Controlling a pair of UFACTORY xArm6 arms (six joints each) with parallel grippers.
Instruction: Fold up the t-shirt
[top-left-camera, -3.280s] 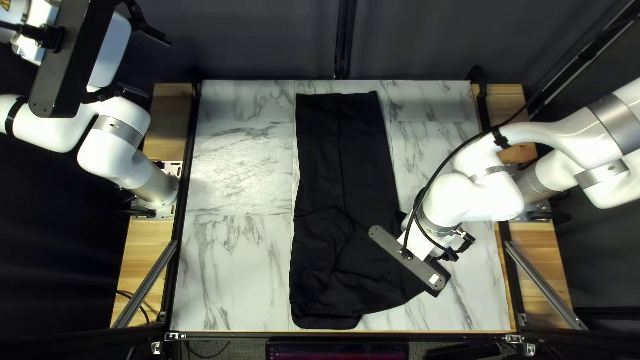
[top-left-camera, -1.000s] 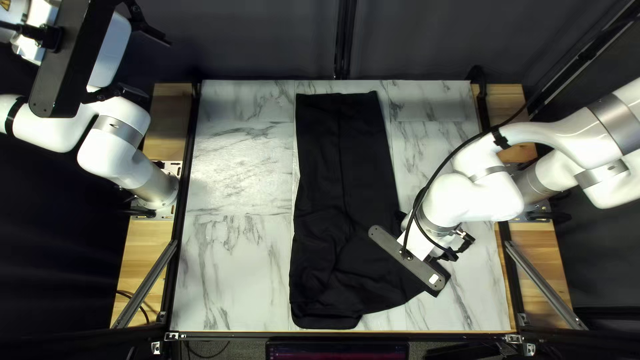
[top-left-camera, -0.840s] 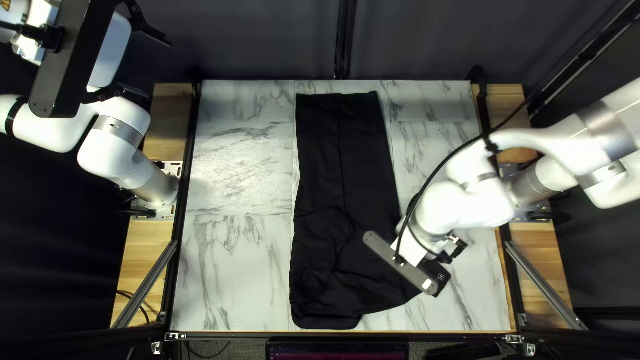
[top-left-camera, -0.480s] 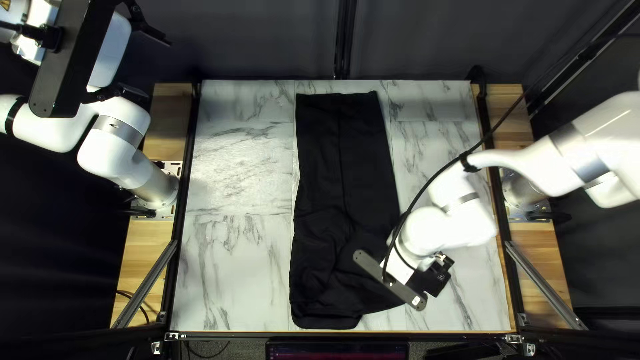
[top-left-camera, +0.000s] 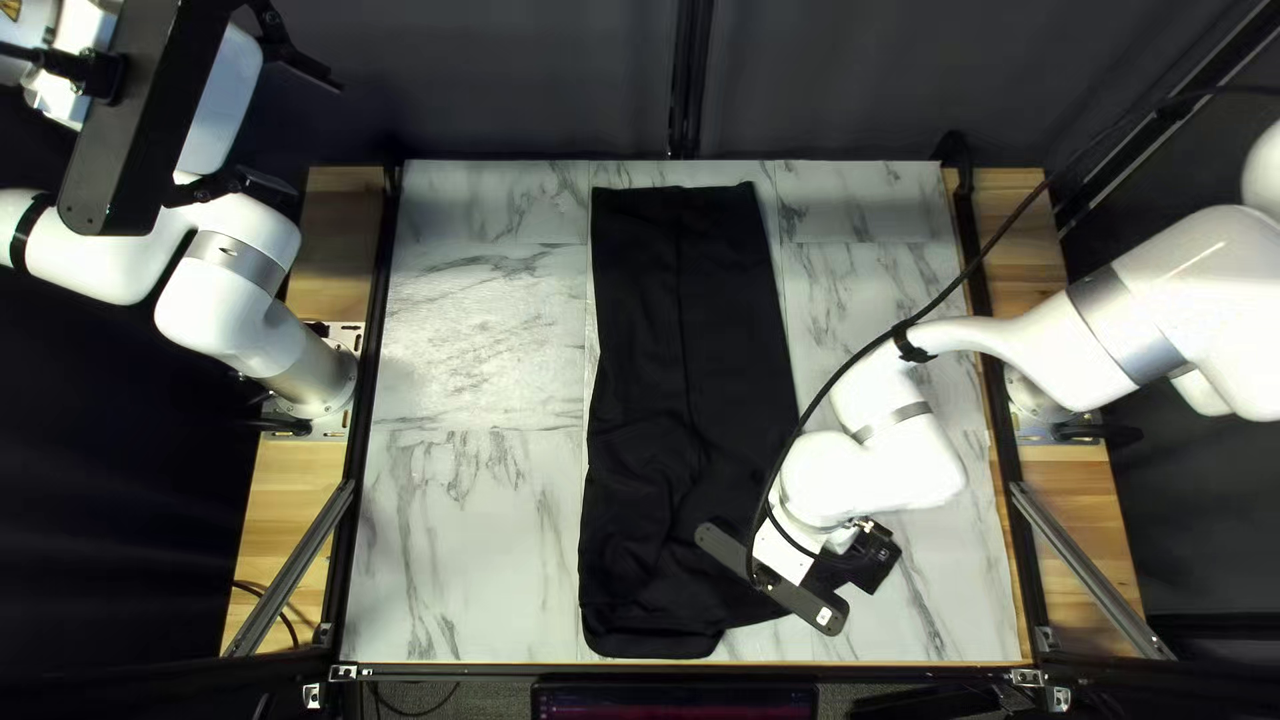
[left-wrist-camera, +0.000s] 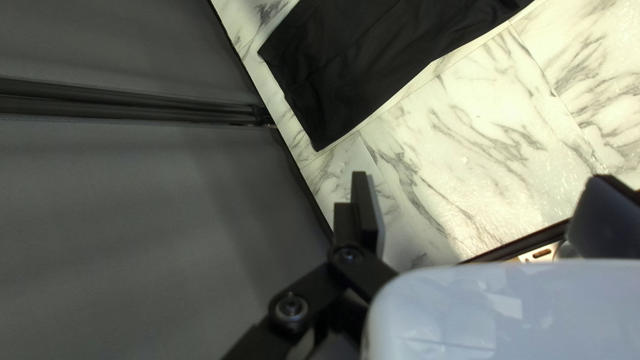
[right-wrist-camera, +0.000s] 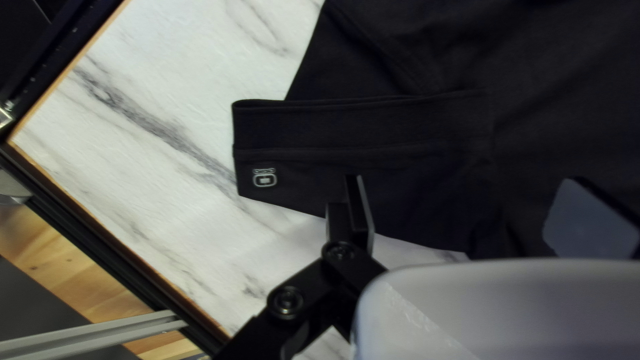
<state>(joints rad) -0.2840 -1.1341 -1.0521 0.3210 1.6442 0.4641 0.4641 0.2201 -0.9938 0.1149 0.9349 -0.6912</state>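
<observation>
A folded black cloth t-shirt (top-left-camera: 654,507) lies mid-frame on a grey-veined white desk (top-left-camera: 467,534), its small pale logo (right-wrist-camera: 265,178) near the right gripper (top-left-camera: 771,580), jaws apart like those of the upper-left left gripper (top-left-camera: 310,138).

We have a white table (top-left-camera: 467,334) with grey marbling and thin straight seams. On it we see the black shirt (top-left-camera: 640,294) lying lengthwise, from near the far edge to near the near edge, its near part creased and spreading wider toward the right of the top left view.
</observation>
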